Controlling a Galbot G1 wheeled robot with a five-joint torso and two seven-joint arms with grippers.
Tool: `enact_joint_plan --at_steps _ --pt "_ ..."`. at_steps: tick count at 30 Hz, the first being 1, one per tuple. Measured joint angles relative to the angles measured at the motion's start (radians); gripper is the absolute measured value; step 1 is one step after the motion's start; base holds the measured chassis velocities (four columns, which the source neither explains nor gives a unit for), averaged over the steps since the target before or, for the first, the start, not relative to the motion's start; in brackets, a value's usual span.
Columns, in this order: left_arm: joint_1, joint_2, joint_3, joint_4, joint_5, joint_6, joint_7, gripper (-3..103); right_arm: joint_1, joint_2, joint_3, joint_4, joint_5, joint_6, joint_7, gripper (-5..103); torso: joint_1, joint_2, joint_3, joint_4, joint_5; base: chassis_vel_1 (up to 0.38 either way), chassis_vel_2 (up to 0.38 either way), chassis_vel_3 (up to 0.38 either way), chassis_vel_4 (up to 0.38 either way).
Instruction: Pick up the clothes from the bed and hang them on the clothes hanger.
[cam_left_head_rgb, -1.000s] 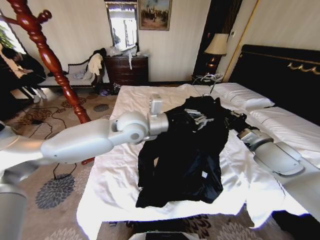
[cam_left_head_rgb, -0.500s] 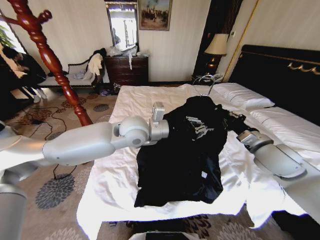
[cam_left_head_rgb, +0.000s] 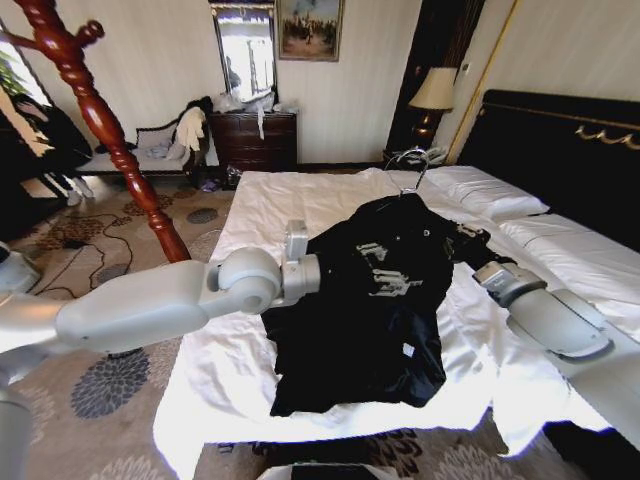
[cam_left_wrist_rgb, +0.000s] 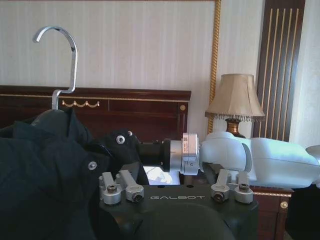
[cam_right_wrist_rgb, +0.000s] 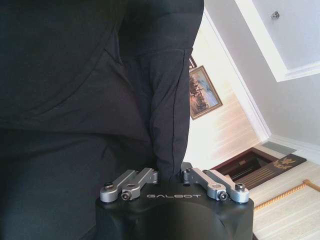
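scene: a black jacket is seen spread on the white bed, partly raised at its far end, with a silver hook of the clothes hanger standing up above the collar.
jacket position: it is laid mid-bed, between the two arms; the collar end is far, the hem near, by the bed's near edge. a small white tag is noted on the lower part.
long axis: it is judged to run near-to-far, leaning slightly to the right at the far end.
hanger: in the left wrist view the hook is seen rising out of the collar, so the hanger is judged to be already inside the shoulders; its black frame is hidden by cloth.
left gripper: it is placed at the jacket's left edge, about mid-length, touching or just beside the cloth. the jaws are wide open, and no cloth is held.
right gripper: it is placed at the jacket's right shoulder, buried in dark fabric. in the right wrist view a fold of sleeve is seen hanging down between the linkages; a hold on the cloth is likely, with the jaws slightly open.
governing relation: the hook lies beyond both grippers, at the far end; the right arm is judged the nearer to it.
stage: the jacket is judged not yet clear of the bed.
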Motion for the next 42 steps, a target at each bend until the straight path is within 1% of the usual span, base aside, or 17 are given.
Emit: enact_joint_plan --at_steps 1,2,3,4,6,7,15,20,22,25,26,29,32,36,37,38,42 --pt "0.013 0.012 -0.013 -0.010 0.001 0.000 -0.002 85 -0.007 0.001 0.004 0.003 0.002 0.000 0.001 16 0.000 0.000 0.000 -0.0002 -0.0001 0.000 0.000 0.000 0.000" --pt "0.024 0.021 -0.023 -0.017 0.000 -0.001 -0.002 85 -0.012 0.002 0.007 0.005 0.003 0.001 0.001 16 0.000 0.000 0.000 -0.0003 0.0000 0.000 0.000 0.000 0.000" --pt "0.035 0.029 -0.032 -0.022 -0.002 -0.002 -0.003 89 -0.016 0.003 0.009 0.005 0.003 0.001 0.001 16 0.000 0.000 0.000 -0.0003 -0.0001 0.000 0.000 0.000 0.000" --pt "0.035 0.029 -0.032 -0.022 -0.002 -0.002 -0.003 89 -0.016 0.003 0.009 0.005 0.003 0.001 0.001 16 0.000 0.000 0.000 -0.0003 -0.0001 0.000 0.000 0.000 0.000" --pt "0.065 0.053 -0.058 -0.032 -0.007 -0.007 -0.003 98 -0.027 0.007 0.014 0.005 0.003 0.003 0.002 16 0.000 0.000 0.000 -0.0001 0.0000 0.000 0.000 0.000 0.000" --pt "0.080 0.063 -0.070 -0.039 -0.008 -0.008 -0.004 100 -0.032 0.009 0.016 0.006 0.002 0.003 0.002 16 0.000 0.000 0.000 0.0000 0.0000 0.000 0.000 0.000 0.000" --pt "0.172 0.123 -0.182 -0.103 -0.038 -0.016 -0.016 100 -0.047 0.024 0.014 0.007 -0.004 0.005 0.003 16 0.000 0.000 0.000 -0.0003 0.0001 0.000 0.000 0.000 0.000" --pt "0.276 0.187 -0.300 -0.138 -0.043 -0.017 -0.018 100 -0.046 0.030 0.012 0.006 -0.006 0.007 0.005 16 0.000 0.000 0.000 -0.0001 -0.0001 0.000 0.000 0.000 0.000" --pt "0.292 0.197 -0.319 -0.144 -0.045 -0.017 -0.018 100 -0.047 0.032 0.010 0.006 -0.006 0.007 0.005 16 0.000 0.000 0.000 -0.0001 -0.0001 0.000 0.000 0.000 0.000" --pt "0.359 0.257 -0.402 -0.165 -0.049 -0.016 -0.014 100 -0.047 0.040 0.003 0.011 -0.010 0.008 0.006 16 0.000 0.000 0.000 0.0000 -0.0001 0.000 0.000 0.000 0.000" --pt "0.359 0.257 -0.402 -0.165 -0.049 -0.016 -0.014 100 -0.047 0.040 0.003 0.011 -0.010 0.008 0.006 16 0.000 0.000 0.000 0.0000 -0.0001 0.000 0.000 0.000 0.000" --pt "0.392 0.323 -0.448 -0.171 -0.049 -0.023 -0.002 100 -0.054 0.048 0.001 0.018 -0.023 0.015 0.007 16 0.000 0.000 0.000 0.0000 -0.0001 0.000 0.000 0.000 0.000" --pt "0.407 0.361 -0.471 -0.176 -0.046 -0.025 0.009 100 -0.060 0.054 0.001 0.023 -0.038 0.023 0.007 16 0.000 0.000 0.000 -0.0001 -0.0001 0.000 0.000 0.000 0.000" --pt "0.430 0.412 -0.481 -0.165 0.030 -0.035 0.036 100 -0.079 0.068 0.016 0.037 -0.051 0.033 0.007 16 0.000 0.000 0.000 0.0001 -0.0001 0.000 0.000 0.000 0.000" --pt "0.432 0.415 -0.477 -0.158 0.057 -0.037 0.042 100 -0.086 0.069 0.021 0.040 -0.055 0.037 0.007 16 0.000 0.000 0.000 -0.0001 0.0000 0.000 0.000 0.000 0.000" --pt "0.432 0.415 -0.477 -0.158 0.057 -0.037 0.042 100 -0.086 0.069 0.021 0.040 -0.055 0.037 0.007 16 0.000 0.000 0.000 -0.0001 0.0000 0.000 0.000 0.000 0.000" --pt "0.439 0.414 -0.443 -0.127 0.150 -0.055 0.060 100 -0.115 0.073 0.045 0.056 -0.070 0.047 0.007 16 0.000 0.000 0.000 -0.0003 0.0000 0.000 0.000 0.000 0.000"
